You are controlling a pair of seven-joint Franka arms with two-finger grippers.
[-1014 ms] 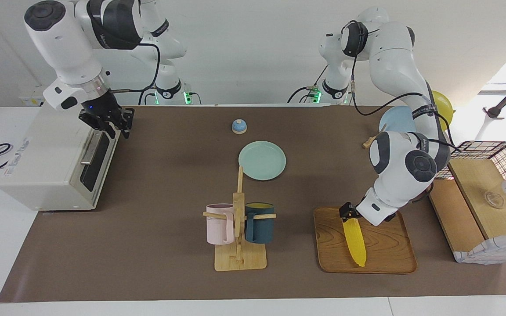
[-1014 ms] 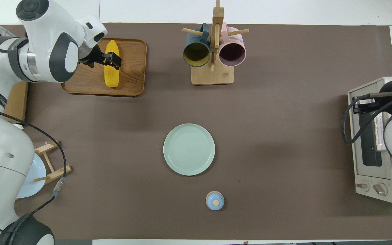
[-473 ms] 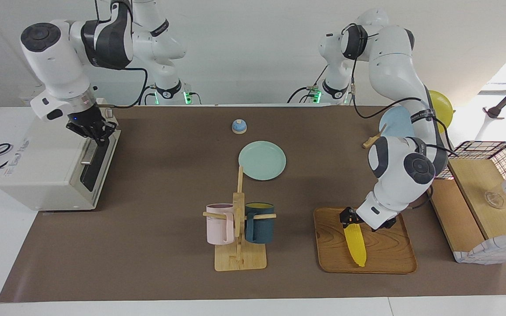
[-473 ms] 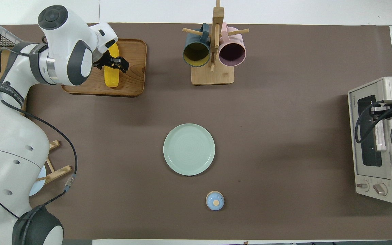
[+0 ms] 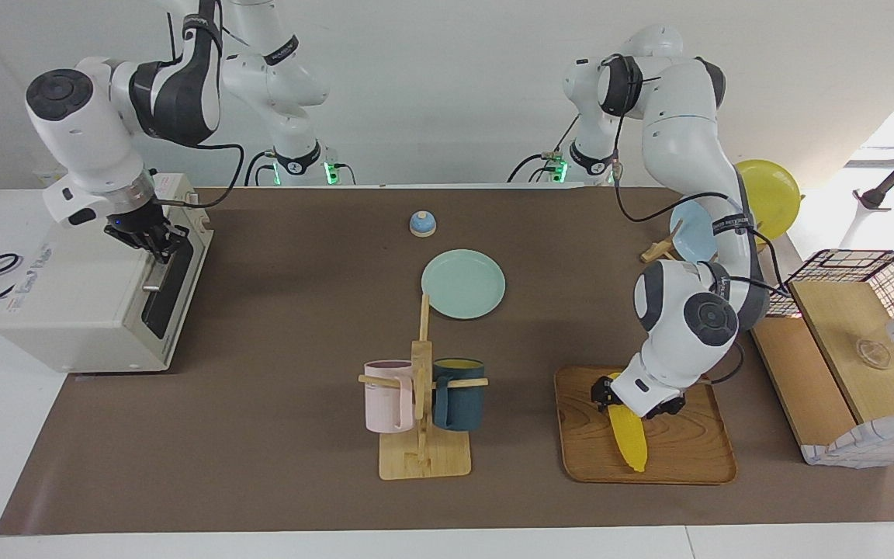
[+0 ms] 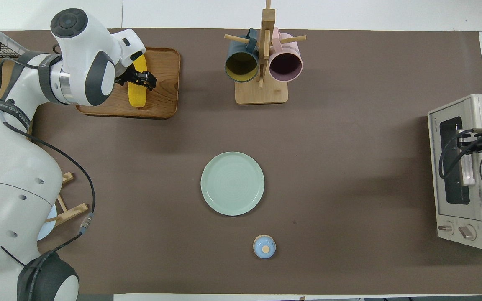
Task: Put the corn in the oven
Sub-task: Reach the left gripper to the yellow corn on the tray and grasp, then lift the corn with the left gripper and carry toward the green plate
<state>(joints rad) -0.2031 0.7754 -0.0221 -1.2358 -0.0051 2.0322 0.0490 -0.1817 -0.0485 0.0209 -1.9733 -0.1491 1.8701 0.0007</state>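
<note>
Left gripper (image 5: 624, 397) sits low on the wooden tray (image 5: 687, 458), straddling the corn (image 5: 627, 435) at the cob's thick end — one black finger (image 6: 149, 79) shows on each side of the yellow body in the overhead view. Fingers are still almost fully open around the cob; whether they press on it or stand just clear I cannot tell. Corn lies flat on the tray, its tapered tip pointing away from the robots, at the left arm's end of the table.

Right gripper (image 5: 154, 239) is at the oven (image 5: 82, 303), at the top edge of the door, on the metal bar handle (image 6: 468, 167) — fingertips together, apparently clamped on the handle. Oven door reads as up, not dropped. Oven stands at the right arm's end of the table, front facing the middle.

Between the two: green plate (image 6: 232, 184) mid-table, a small blue bell (image 6: 264, 246) nearer to the robots than the plate, and a mug rack (image 6: 262, 90) carrying a dark blue mug (image 6: 241, 67) and a pink mug (image 6: 285, 66), farther from the robots than the plate.
</note>
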